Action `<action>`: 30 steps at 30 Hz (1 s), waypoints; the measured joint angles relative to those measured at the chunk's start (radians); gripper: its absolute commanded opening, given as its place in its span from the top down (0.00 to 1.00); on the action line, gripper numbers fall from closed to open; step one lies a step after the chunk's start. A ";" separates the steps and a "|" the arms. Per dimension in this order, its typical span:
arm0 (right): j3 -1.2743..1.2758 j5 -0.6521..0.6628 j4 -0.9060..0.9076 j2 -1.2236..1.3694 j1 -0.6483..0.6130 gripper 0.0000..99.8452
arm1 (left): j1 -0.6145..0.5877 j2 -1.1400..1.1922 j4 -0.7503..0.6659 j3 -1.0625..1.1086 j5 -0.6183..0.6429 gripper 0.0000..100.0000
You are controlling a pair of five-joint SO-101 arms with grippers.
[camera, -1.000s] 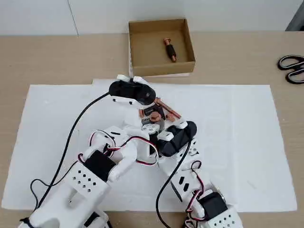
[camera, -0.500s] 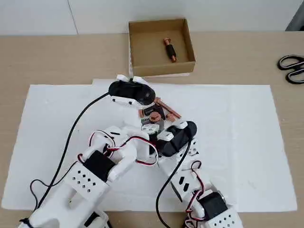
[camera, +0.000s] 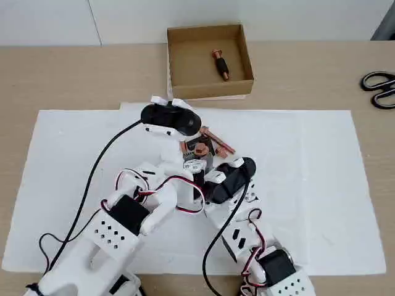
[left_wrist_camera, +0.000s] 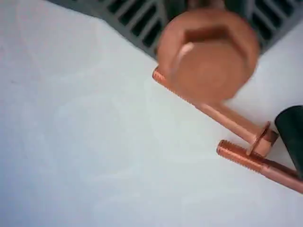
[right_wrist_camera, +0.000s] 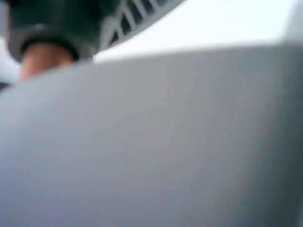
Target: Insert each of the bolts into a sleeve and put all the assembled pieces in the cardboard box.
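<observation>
One sleeved bolt (camera: 220, 64) lies in the cardboard box (camera: 190, 66); left tool (camera: 192, 143), right tool (camera: 199, 164) grip unclear.

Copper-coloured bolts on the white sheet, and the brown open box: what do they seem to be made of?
The copper-coloured bolts look like metal with a copper-toned, slightly glossy finish: they show a smooth sheen and cut threads. Whether they are solid or plated cannot be told. The brown open box looks like matte cardboard: dull brown, thin folded walls.

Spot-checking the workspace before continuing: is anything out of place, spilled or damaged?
Nothing spilled or damaged. The only stray item is the scissors at the table's right edge; two loose bolts lie on the white sheet.
</observation>
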 measured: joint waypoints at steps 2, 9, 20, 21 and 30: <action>0.000 0.000 0.000 0.000 0.000 1.00 | 0.000 0.000 -0.005 0.011 0.000 0.99; 0.000 0.000 0.000 0.000 0.000 1.00 | -0.003 -0.008 -0.006 0.029 0.000 0.99; 0.000 0.000 0.002 0.002 0.000 1.00 | -0.002 0.055 -0.012 0.021 0.000 0.99; 0.000 -0.002 0.002 0.003 0.000 1.00 | -0.002 0.066 -0.014 0.021 0.000 0.99; 0.000 -0.002 0.002 0.003 0.000 1.00 | -0.002 0.081 -0.014 0.009 0.000 0.99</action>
